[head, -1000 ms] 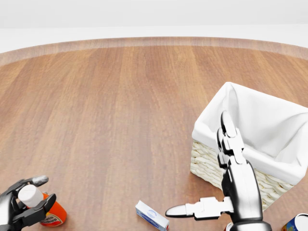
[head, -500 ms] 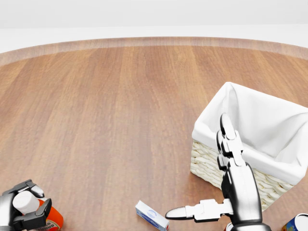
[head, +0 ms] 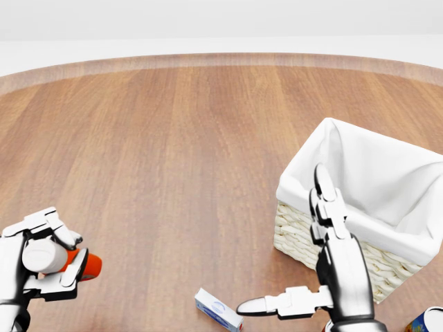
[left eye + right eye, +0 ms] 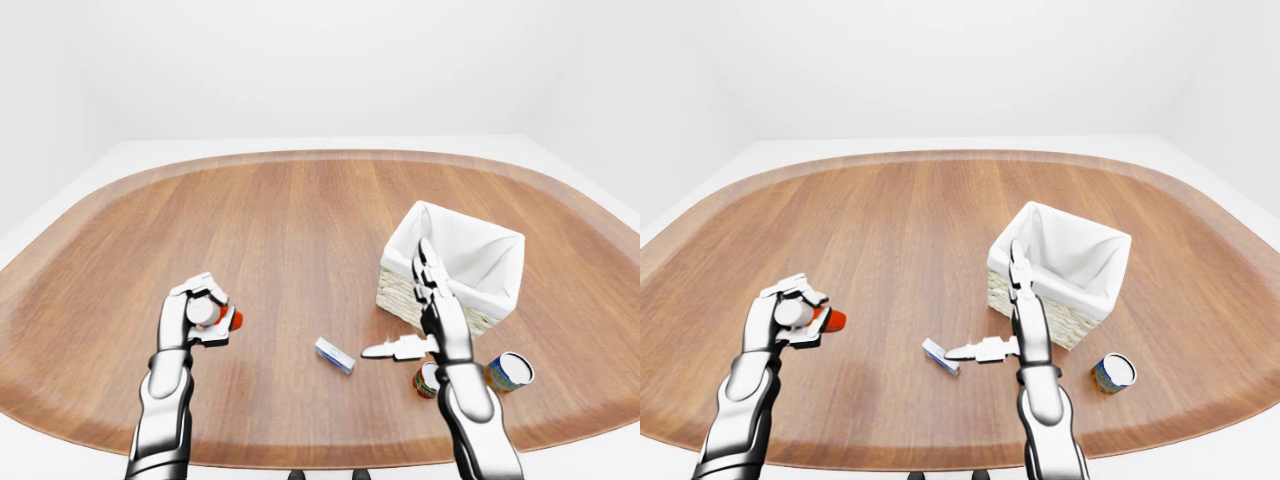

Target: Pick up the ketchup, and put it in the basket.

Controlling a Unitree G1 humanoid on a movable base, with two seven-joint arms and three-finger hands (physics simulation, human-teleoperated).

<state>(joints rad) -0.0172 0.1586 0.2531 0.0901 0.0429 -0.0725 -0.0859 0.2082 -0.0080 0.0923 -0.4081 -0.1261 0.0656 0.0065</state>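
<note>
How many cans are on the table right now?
2. A blue can lies at the left-eye view's lower right, below the basket; a red-and-green can sits just left of it, partly hidden by the right hand. Others could be hidden.

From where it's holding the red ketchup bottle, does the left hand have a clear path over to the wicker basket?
Probably yes. The left hand grips the red ketchup bottle above bare wooden table; only the outstretched right hand stands beside the white-lined wicker basket, whose top is open.

Your left hand has risen since a second ago, ketchup lifted off the table with it, bottle now tipped sideways in your closed fingers, white cap toward the head view's left
</note>
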